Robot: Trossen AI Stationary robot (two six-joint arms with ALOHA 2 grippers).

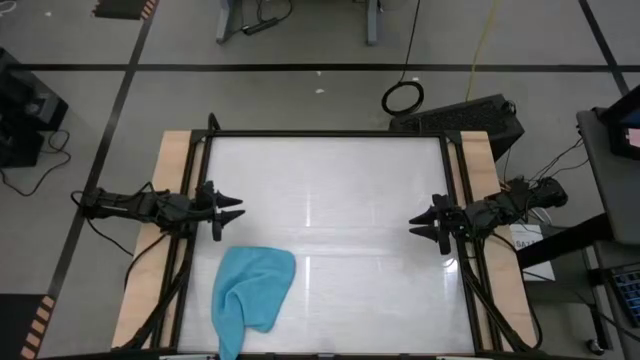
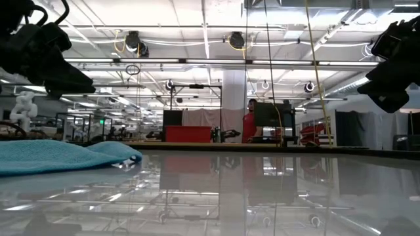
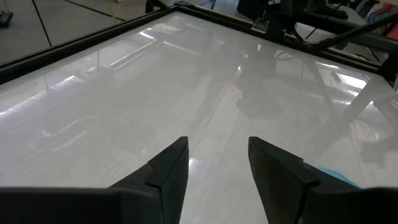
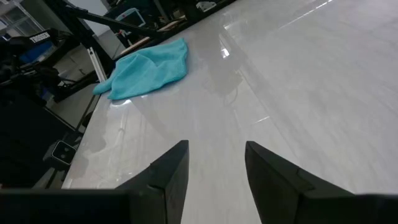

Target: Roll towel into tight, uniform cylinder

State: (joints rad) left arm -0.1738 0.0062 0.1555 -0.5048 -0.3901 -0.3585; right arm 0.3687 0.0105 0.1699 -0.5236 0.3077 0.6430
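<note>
Right now we see the towel (image 1: 250, 292) lying loose and crumpled, not rolled, on the white table (image 1: 340, 200), close to the near edge on the left arm's side. From above it looks like a rumpled patch with a narrower tail running toward the table's edge. In the low view it lies flat at the left (image 2: 59, 156); the right wrist view shows it far across the tabletop (image 4: 148, 70), and only a small turquoise corner (image 3: 329, 176) peeks past a finger in the left wrist view.

We find the left gripper (image 1: 236, 210) hanging at the left side of the table, just beyond the towel and not touching it. Its fingers (image 3: 165, 177) stand apart with bare tabletop showing between them, grasping nothing.

We see the right gripper (image 1: 416, 226) at the opposite side, well apart from the towel. Its fingers (image 4: 168, 174) are likewise spread and empty.
</note>
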